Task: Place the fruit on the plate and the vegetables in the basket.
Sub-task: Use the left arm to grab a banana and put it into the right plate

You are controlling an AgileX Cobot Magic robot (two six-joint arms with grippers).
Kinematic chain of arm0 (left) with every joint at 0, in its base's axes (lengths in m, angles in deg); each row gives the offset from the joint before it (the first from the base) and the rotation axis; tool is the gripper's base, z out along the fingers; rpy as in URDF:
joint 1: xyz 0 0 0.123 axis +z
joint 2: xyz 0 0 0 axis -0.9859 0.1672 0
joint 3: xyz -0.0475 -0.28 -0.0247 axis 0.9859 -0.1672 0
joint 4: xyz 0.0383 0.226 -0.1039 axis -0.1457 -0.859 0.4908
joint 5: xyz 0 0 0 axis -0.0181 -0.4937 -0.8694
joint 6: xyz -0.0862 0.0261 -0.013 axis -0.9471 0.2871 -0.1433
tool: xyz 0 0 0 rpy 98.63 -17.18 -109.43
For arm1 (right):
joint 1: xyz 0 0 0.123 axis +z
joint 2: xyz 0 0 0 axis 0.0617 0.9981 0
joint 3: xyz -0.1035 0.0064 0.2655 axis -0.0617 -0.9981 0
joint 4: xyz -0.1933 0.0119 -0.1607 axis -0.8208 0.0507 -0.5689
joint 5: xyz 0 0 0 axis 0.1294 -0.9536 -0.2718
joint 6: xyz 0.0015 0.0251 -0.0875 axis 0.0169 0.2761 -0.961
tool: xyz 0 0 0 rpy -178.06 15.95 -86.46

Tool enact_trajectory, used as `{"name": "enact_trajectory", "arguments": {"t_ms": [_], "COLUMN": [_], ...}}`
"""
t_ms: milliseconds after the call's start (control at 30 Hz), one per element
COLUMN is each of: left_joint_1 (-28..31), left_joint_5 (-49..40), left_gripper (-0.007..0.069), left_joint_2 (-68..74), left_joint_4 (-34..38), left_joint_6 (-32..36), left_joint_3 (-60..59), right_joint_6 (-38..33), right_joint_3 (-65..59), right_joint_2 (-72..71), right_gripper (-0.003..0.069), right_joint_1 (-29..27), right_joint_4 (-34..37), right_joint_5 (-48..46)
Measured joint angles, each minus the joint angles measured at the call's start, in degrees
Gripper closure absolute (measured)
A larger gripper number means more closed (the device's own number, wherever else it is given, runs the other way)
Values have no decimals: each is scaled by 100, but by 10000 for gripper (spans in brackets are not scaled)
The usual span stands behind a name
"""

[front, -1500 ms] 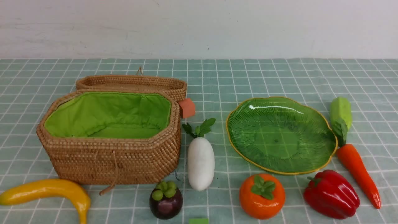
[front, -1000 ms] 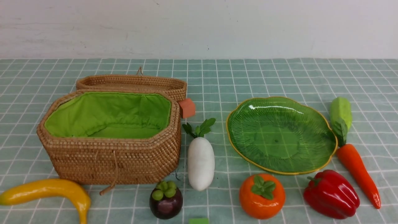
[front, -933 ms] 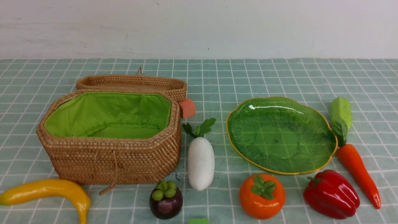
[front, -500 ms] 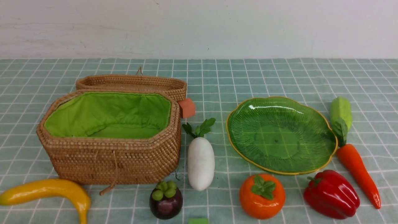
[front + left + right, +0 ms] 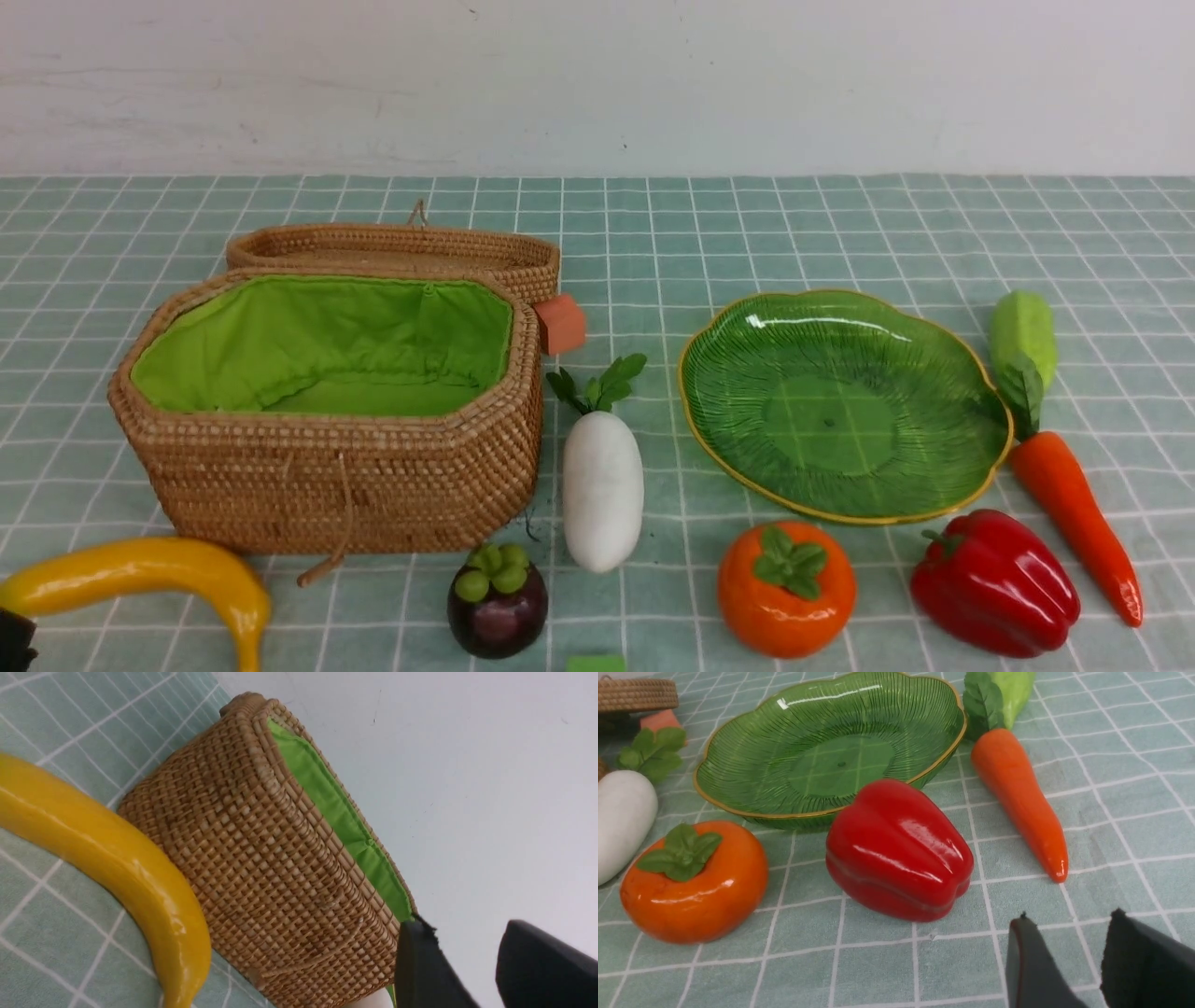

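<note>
The open basket (image 5: 336,467) stands at left and the empty green plate (image 5: 845,401) at right. The banana (image 5: 149,574), mangosteen (image 5: 498,602) and persimmon (image 5: 786,588) lie along the front. The radish (image 5: 604,485) lies between basket and plate. The red pepper (image 5: 994,583), carrot (image 5: 1074,523) and gourd (image 5: 1023,336) lie at right. My left gripper (image 5: 465,927) is open and empty, near the banana (image 5: 117,858) and basket (image 5: 280,858); its dark edge (image 5: 14,639) shows at the front left corner. My right gripper (image 5: 1070,917) is open and empty over the cloth, near the pepper (image 5: 896,849).
The basket's wicker lid (image 5: 392,247) lies open behind it. A small orange block (image 5: 562,324) sits at the basket's right rear corner. A small green block (image 5: 596,664) lies at the front edge. A white wall bounds the checked cloth at the back.
A dark part of my left gripper has come into the front view's bottom left corner, beside the banana's end. The objects have not moved.
</note>
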Motion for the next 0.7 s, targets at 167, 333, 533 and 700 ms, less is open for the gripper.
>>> {"name": "enact_trajectory", "arguments": {"t_ms": [167, 333, 533, 700], "left_joint_1": [0, 0, 0, 0], "left_joint_5": [-117, -1078, -2146, -3559], "left_gripper": [459, 638, 638, 638], "left_joint_2": [0, 0, 621, 2348], "left_joint_4": [-1, -87, 103, 321], "left_joint_6": [-2, 778, 1618, 2776], "left_joint_3": [89, 957, 1665, 2471], "right_joint_6": [42, 1111, 1635, 1576], "right_joint_3": [-50, -74, -74, 299], "right_joint_2": [0, 0, 0, 0], "right_gripper": [418, 418, 421, 502], "right_joint_1": [0, 0, 0, 121], "right_joint_4": [-298, 790, 1731, 2143], "right_joint_5": [286, 702, 1259, 574]}}
